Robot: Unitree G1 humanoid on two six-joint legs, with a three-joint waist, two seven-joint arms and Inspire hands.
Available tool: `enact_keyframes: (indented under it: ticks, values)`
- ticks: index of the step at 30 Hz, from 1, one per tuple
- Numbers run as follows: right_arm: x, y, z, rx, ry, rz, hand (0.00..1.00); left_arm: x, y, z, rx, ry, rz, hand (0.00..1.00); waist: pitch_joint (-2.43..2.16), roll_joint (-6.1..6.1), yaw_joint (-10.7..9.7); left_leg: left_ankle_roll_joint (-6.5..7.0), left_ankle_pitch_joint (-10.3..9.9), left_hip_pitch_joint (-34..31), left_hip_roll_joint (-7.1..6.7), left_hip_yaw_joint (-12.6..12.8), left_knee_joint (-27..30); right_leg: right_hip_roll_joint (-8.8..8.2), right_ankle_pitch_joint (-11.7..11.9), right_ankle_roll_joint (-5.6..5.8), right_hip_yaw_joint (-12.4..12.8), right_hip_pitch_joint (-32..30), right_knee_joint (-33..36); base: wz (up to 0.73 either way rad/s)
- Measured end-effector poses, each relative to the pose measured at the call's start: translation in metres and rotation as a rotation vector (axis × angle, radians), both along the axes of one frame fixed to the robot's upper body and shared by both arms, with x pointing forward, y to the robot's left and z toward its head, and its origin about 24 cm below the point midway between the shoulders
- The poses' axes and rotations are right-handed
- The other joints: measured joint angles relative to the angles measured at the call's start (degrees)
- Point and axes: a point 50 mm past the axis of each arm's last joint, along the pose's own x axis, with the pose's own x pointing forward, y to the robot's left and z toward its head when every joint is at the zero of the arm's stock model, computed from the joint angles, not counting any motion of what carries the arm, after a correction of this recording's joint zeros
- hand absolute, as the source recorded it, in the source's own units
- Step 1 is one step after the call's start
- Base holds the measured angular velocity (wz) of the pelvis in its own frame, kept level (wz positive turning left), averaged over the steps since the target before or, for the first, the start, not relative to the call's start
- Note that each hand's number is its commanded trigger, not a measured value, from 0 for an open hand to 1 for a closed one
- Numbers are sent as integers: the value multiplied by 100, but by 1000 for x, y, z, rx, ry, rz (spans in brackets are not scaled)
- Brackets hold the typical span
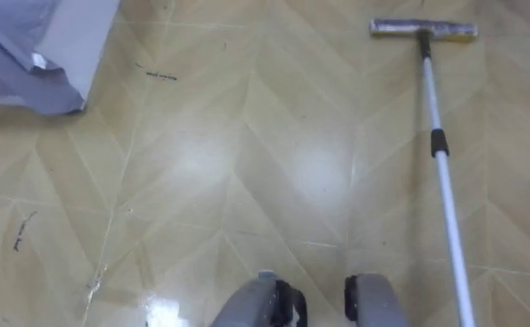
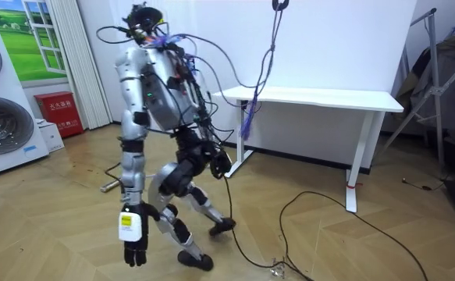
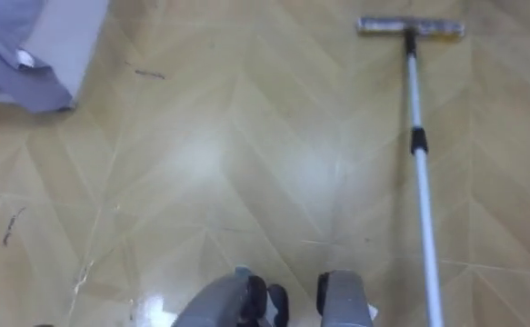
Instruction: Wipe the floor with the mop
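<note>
Mop head far right on floor, pole runs near. Left hand hangs loose-fingered, empty.

Glossy wood-pattern floor reflects light; the mop's pole looks smooth metal, its collar black plastic.

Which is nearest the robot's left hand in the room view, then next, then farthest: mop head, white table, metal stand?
1. mop head, on the floor just beyond the left hand.
2. white table, by the wall, toward the room view's right.
3. metal stand, at the room view's far right.
</note>
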Motion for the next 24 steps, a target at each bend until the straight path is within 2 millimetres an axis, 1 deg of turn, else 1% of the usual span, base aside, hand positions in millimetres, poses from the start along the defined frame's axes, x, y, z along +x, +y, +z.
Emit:
enact_keyframes:
  ticks: [1, 2, 3, 4, 5, 6, 7, 8, 9, 10, 11, 12, 13, 14, 15, 16, 17, 18, 19, 20, 21, 22, 23, 24]
  values:
    - [0, 4, -1, 5, -1, -5, 100, -2, 0, -1, 0, 7, 1, 0, 15, -9, -5, 0, 0, 55, -48, -74, -47, 1, -96, -18, -11, -36, -317, -39]
    - [0, 8, -3, 7, 0, -4, 100, -10, 0, -2, -1, 27, 7, 0, 29, -29, 19, -11, -5, 191, -154, -272, -144, 1, -268, -50, -52, -26, -1078, -49]
    - [0, 8, -3, 6, 1, -3, 100, -18, 0, -4, 0, 49, 10, 0, 60, -87, 44, -44, -22, 332, -230, -488, -219, -13, -361, -107, -182, 15, -1931, -49]
    - [1, 9, -3, 5, -1, -1, 100, -22, 0, -4, 1, 60, 14, 0, 59, -80, 55, -68, -34, 417, -283, -609, -235, -7, -362, -111, -265, 76, -2343, -44]
    - [2, 8, -3, -1, 2, 7, 100, -31, 2, -5, 7, 90, 21, 0, 82, -132, 123, -209, -108, 563, -355, -808, -179, -3, -331, -185, -403, 231, -3029, -28]
    - [8, 7, -2, -7, -2, 20, 100, -36, 5, -5, 15, 113, 39, 0, 118, -217, 165, -340, -182, 640, -372, -839, 68, -7, -272, -332, -492, 382, -3171, -14]
    - [10, 6, -1, -12, 0, 21, 100, -37, 6, -5, 17, 123, 41, 0, 124, -228, 166, -397, -208, 627, -356, -818, 273, -31, -302, -400, -534, 436, -3088, 10]
    - [18, 3, 2, -23, 0, 20, 100, -39, 8, -5, 19, 129, 53, 0, 126, -276, 187, -526, -174, 548, -296, -734, 772, -66, -567, -483, -658, 538, -2815, 20]
    - [35, -1, 7, -25, -19, 21, 100, -38, 12, -4, 28, 120, 68, 0, 124, -475, 221, -989, 121, 375, -159, -430, 1383, -92, -847, -536, -630, 572, -2509, 15]
    - [46, -3, 10, -23, -37, 23, 100, -37, 15, -3, 33, 113, 86, 0, 124, -603, 254, -1184, 374, 258, -62, -251, 1676, -99, -948, -556, -605, 585, -2386, -7]
    - [72, -10, 20, -32, -90, 37, 100, -35, 20, -1, 39, 94, 114, 0, 120, -784, 393, -1266, 1101, -13, 138, 13, 2277, -52, -1094, -594, -551, 659, -2246, -27]
    - [103, -15, 33, -48, -166, 59, 100, -35, 25, 0, 49, 81, 114, 0, 137, -968, 518, -1298, 2204, -372, 265, 118, 2778, -33, -1164, -623, -565, 775, -2207, -33]
    - [120, -17, 41, -56, -214, 72, 100, -36, 28, 1, 58, 78, 111, 0, 172, -1071, 549, -1378, 2888, -578, 293, 144, 2955, -44, -1195, -659, -563, 848, -2207, -21]
    - [153, -19, 59, -65, -310, 103, 100, -39, 35, 3, 78, 84, 100, 0, 177, -1196, 560, -1389, 3461, -1087, 306, 82, 3506, -57, -1263, -721, -574, 938, -2213, 0]
    - [176, -23, 75, -73, -384, 127, 100, -38, 40, 5, 92, 81, 88, 0, 233, -1271, 580, -1223, 3074, -1676, 463, 51, 4159, -17, -1322, -752, -608, 1028, -2227, 4]
    - [184, -26, 82, -75, -417, 132, 100, -37, 42, 5, 94, 73, 86, 0, 254, -1306, 636, -1154, 2831, -1915, 579, 60, 4310, 3, -1345, -744, -606, 1073, -2261, 9]
    - [194, -29, 92, -79, -474, 130, 100, -38, 41, 6, 89, 63, 74, 0, 266, -1304, 699, -1057, 2446, -2170, 792, 59, 4147, 17, -1378, -698, -601, 1242, -2397, 33]
    - [192, -32, 92, -74, -484, 109, 100, -40, 40, 5, 77, 62, 61, 0, 281, -1247, 676, -1078, 2199, -2056, 864, 39, 3231, 13, -1423, -608, -559, 1527, -2593, 50]
    - [186, -34, 89, -70, -474, 94, 100, -42, 39, 5, 71, 66, 53, 0, 269, -1220, 665, -1082, 2142, -1872, 865, 44, 2493, 3, -1448, -556, -554, 1677, -2709, 62]
    - [173, -36, 80, -51, -450, 58, 100, -46, 39, 4, 63, 75, 42, 0, 238, -1169, 688, -1089, 2105, -1329, 904, 44, 783, -14, -1532, -463, -542, 1916, -2923, 29]
    - [162, -36, 73, -23, -426, 33, 100, -49, 39, 4, 52, 83, 26, 0, 200, -1101, 702, -1040, 1854, -809, 963, 23, -423, -40, -1684, -390, -533, 2053, -3003, 21]
    - [154, -36, 69, -16, -414, 21, 100, -49, 39, 4, 46, 95, 27, 0, 186, -1081, 656, -942, 1536, -686, 897, 51, -566, -106, -1756, -319, -532, 2086, -2985, 25]
    - [134, -39, 59, -14, -373, -1, 100, -47, 39, 3, 35, 109, 33, 0, 181, -1001, 629, -602, 1267, -661, 816, 131, -542, -188, -1854, -186, -544, 2150, -2928, 45]
    - [108, -38, 46, -13, -305, -19, 100, -41, 38, 4, 34, 101, 35, 0, 163, -897, 620, -426, 1047, -601, 735, 167, -381, -241, -1789, -106, -508, 2158, -2607, 44]
